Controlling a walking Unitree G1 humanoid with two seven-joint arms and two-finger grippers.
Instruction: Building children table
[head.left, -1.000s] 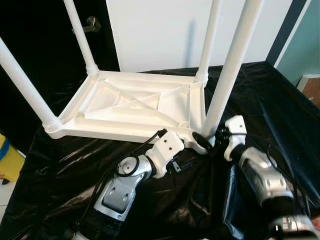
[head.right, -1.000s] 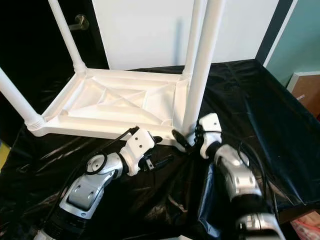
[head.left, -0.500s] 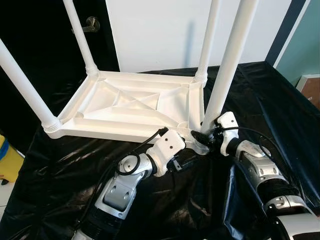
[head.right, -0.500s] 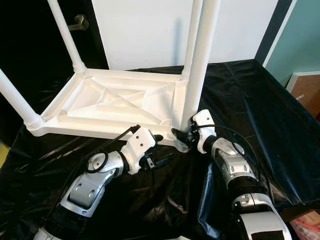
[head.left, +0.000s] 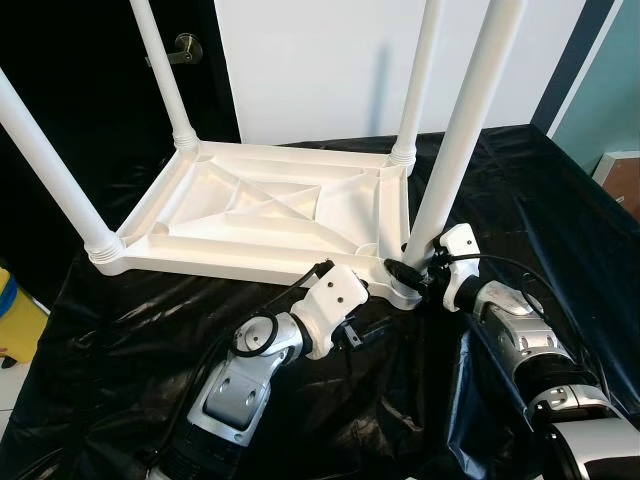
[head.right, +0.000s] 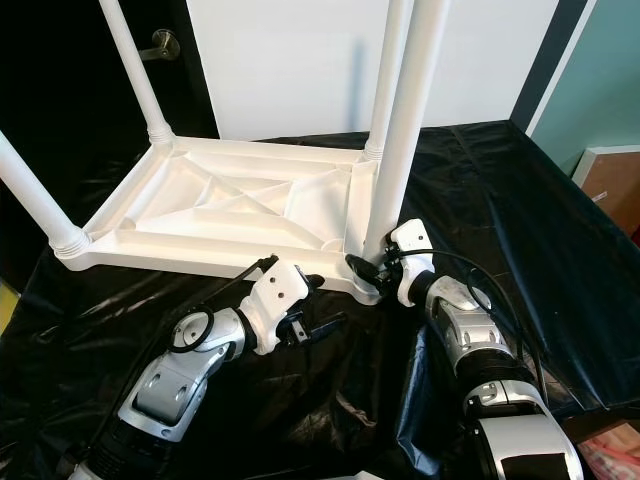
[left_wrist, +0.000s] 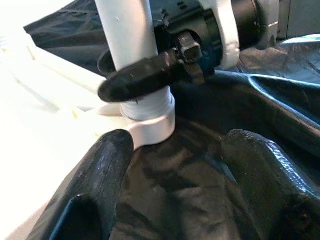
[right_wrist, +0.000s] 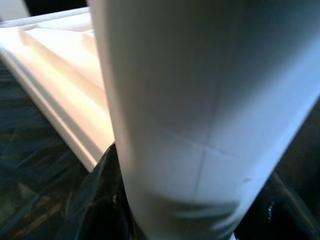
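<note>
While the left end effector (head.left: 362, 332) hovers released beside the corner socket, the right end effector (head.left: 400, 272) is clenched around the near leg (head.left: 462, 135) at its base, and the upturned table (head.left: 270, 215) lies on black sheeting (head.left: 120, 330).

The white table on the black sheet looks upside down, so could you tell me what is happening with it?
The robot is assembling a white plastic children's table, which lies upside down on a black plastic sheet with four legs pointing up. The right tool grips the base of the near right leg at its corner socket. The left tool is open, hovering just in front of that same corner without touching it.
</note>
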